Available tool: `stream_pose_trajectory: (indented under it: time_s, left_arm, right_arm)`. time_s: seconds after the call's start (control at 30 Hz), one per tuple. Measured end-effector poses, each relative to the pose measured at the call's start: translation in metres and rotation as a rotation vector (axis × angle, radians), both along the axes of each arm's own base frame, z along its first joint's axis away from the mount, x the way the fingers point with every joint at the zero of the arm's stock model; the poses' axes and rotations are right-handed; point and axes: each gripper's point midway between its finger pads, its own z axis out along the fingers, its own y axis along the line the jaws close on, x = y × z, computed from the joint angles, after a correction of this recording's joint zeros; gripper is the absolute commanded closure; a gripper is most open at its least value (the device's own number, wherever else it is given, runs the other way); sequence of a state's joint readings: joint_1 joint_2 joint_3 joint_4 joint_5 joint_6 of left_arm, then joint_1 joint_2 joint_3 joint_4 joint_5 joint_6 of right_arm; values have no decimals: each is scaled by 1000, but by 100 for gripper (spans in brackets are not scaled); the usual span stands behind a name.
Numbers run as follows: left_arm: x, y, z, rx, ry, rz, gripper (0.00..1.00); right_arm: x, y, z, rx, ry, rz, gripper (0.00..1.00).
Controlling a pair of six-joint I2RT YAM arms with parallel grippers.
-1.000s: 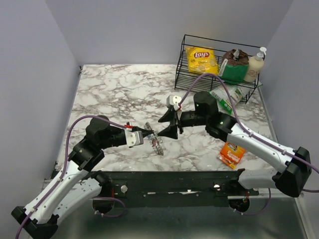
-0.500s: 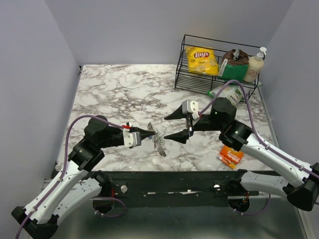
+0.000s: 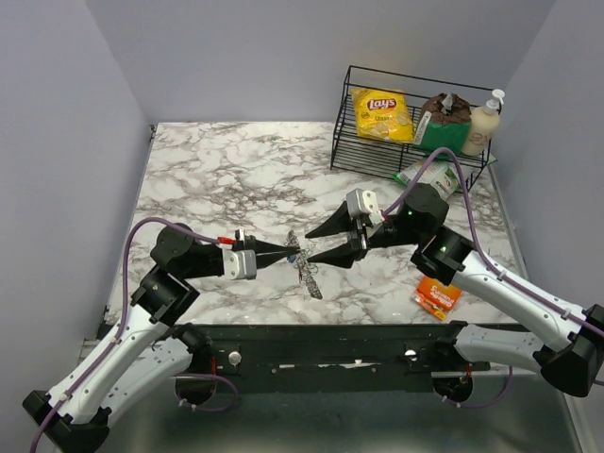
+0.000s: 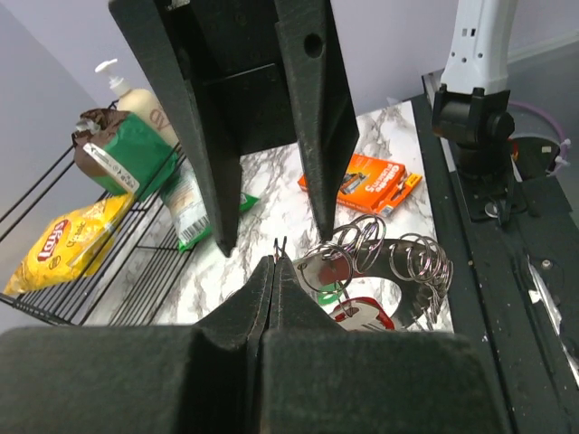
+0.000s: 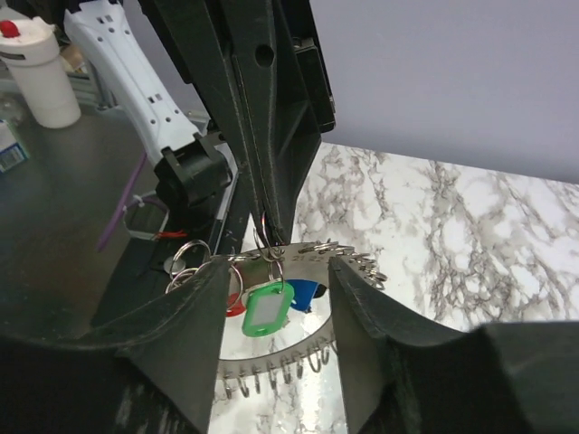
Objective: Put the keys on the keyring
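The left gripper [image 3: 293,252], pinching the keyring [image 3: 310,276], has brought it between the spread jaws of the right gripper [image 3: 310,248]. Handing over the keyring [image 5: 265,309] looks next.

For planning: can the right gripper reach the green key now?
Probably yes: the right gripper is open, and the green key hangs between its fingers from the keyring the left gripper holds.

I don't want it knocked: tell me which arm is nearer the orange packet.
Right. The right arm has its forearm passing right beside the orange packet, on its far side; the left arm is well off to its left.
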State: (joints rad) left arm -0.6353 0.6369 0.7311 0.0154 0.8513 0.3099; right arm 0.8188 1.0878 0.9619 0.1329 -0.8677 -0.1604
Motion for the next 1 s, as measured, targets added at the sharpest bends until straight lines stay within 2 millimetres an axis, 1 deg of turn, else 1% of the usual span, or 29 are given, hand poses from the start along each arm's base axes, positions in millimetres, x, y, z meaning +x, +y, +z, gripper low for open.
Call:
stream_pose_trajectory:
  time_s: [0.2,0.3,0.37,0.57,0.6,0.63,0.73,1.0]
  left_arm:
    - [-3,-2,7,-27,-4,-24,100]
    - [-4,-3,8,-31,0,-31,100]
    - [-4,-3,9,-33,1,-35,100]
    - [-6,-4,9,-33,8,-45,100]
    - [-6,-4,8,-32,10,-45,100]
    - [-6,-4,8,-31,13,-46,100]
    - [-5,-4,6,-27,23,-47,100]
    - [-6,-4,6,-25,29,-48,100]
  right_arm:
    - [-3,1,5,17,10,21,50]
    - [-5,2,7,25,15,32,53]
    - [-5,3,7,27,20,39,62]
    - [-4,6,3,17,48,44,72]
    - [-4,6,2,14,55,44,75]
    - [-3,7,0,10,61,45,84]
    - [-4,7,-2,4,74,54,99]
    - [-3,9,0,4,74,58,99]
